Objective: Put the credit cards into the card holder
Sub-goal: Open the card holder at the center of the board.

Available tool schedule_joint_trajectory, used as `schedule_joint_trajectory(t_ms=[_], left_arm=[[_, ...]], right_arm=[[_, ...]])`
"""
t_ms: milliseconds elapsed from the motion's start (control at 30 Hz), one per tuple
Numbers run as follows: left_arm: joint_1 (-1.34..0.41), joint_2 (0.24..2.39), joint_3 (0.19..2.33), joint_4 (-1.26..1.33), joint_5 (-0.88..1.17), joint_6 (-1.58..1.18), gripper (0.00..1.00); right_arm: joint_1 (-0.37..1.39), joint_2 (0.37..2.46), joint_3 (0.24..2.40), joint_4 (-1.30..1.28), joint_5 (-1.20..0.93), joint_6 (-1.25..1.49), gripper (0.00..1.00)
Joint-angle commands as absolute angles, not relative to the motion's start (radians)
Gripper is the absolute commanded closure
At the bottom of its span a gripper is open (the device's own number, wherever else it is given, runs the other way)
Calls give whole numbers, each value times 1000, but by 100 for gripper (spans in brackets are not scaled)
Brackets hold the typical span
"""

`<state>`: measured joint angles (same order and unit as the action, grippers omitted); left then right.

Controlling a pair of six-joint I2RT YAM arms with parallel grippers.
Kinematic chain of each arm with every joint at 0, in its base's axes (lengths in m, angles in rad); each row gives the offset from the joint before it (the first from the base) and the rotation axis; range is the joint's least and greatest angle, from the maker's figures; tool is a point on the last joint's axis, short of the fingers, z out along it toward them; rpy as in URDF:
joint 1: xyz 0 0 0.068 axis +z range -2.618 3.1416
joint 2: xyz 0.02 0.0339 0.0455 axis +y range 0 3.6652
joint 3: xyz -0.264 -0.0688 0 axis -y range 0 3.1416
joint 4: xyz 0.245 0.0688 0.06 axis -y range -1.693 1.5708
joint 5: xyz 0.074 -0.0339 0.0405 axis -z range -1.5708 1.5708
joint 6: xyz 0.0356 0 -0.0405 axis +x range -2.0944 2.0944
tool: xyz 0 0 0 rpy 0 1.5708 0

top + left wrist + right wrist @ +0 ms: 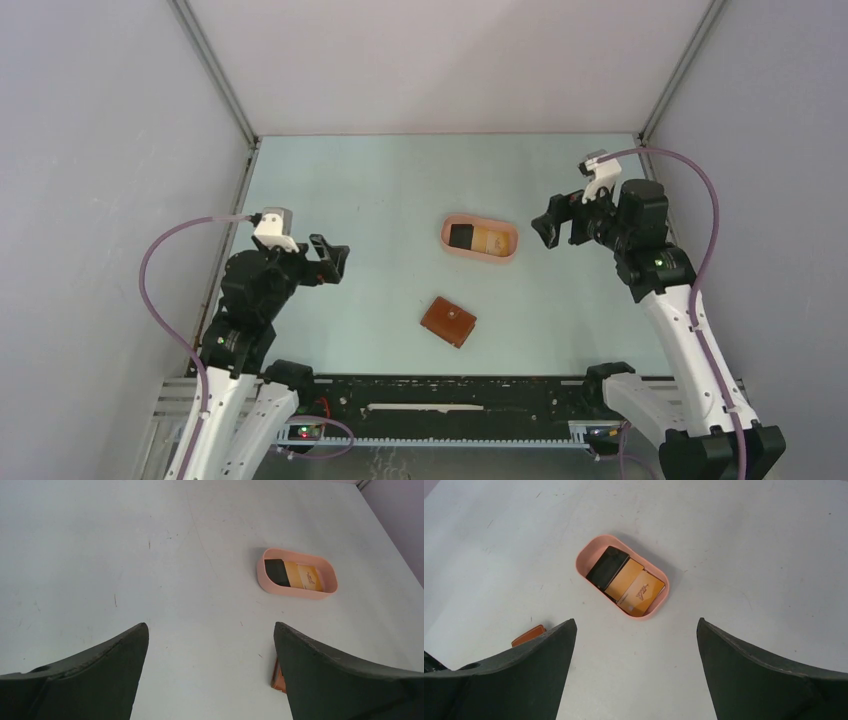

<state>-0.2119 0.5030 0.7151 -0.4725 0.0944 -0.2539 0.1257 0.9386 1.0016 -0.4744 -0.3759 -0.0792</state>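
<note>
While both arms hang over the pale table, the left claw has its two fingers spread wide apart with nothing between them. The right claw is spread just as wide and is also empty.

The cards lie in a pink oval tray that sits between the two claws, closer to the right claw than to the left one. Seen from the right claw, the tray is ahead of the fingertips and slightly left of the gap. The cards overlap inside it, a black one at the end farther from this claw and tan-orange ones beside it, one of them with printed script. From the left claw, the tray lies ahead and off to the right, with the cards flat inside.

The wallet is folded shut on the table, its stud facing up. It sits apart from the tray, ahead and to the right of the left claw. In the left wrist view only a brown corner of the wallet shows past the right-hand finger. In the right wrist view a sliver of it shows beside the left-hand finger. Neither claw touches the wallet, the tray or the cards.
</note>
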Motion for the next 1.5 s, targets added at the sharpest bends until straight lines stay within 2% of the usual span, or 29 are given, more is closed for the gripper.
schedule_joint_trajectory(t_ms=[0, 233, 433, 533, 633, 700, 767, 900, 1067, 1233, 1333, 1467], left_arm=[[-204, 482, 693, -435, 118, -252, 0], [-204, 463, 690, -430, 128, -251, 0], [-205, 452, 652, -364, 239, -297, 0], [-204, 477, 645, -329, 337, -322, 0], [-206, 527, 652, -313, 452, -375, 0], [-221, 550, 643, -287, 506, -419, 0], [-291, 560, 634, -282, 458, -431, 0], [-467, 540, 597, -213, 328, -456, 0], [-603, 487, 533, -136, 150, -450, 0], [-637, 481, 475, -58, 125, -455, 0], [-636, 485, 467, -48, 136, -460, 0], [-636, 454, 447, -63, 108, -479, 0]], right_arm=[[174, 934, 1010, -441, -338, -60, 0], [213, 942, 1010, -440, -340, -72, 0], [260, 912, 967, -421, -408, -165, 0], [301, 896, 967, -466, -629, -300, 0], [346, 915, 1010, -701, -950, -730, 0], [354, 933, 1022, -725, -995, -717, 0], [334, 956, 1032, -647, -967, -547, 0], [288, 1051, 1121, -708, -1007, -506, 0], [245, 1120, 1173, -673, -871, -420, 0], [162, 1163, 1189, -641, -899, -396, 0], [135, 1247, 1227, -680, -1025, -446, 0], [189, 1385, 1328, -777, -994, -507, 0]])
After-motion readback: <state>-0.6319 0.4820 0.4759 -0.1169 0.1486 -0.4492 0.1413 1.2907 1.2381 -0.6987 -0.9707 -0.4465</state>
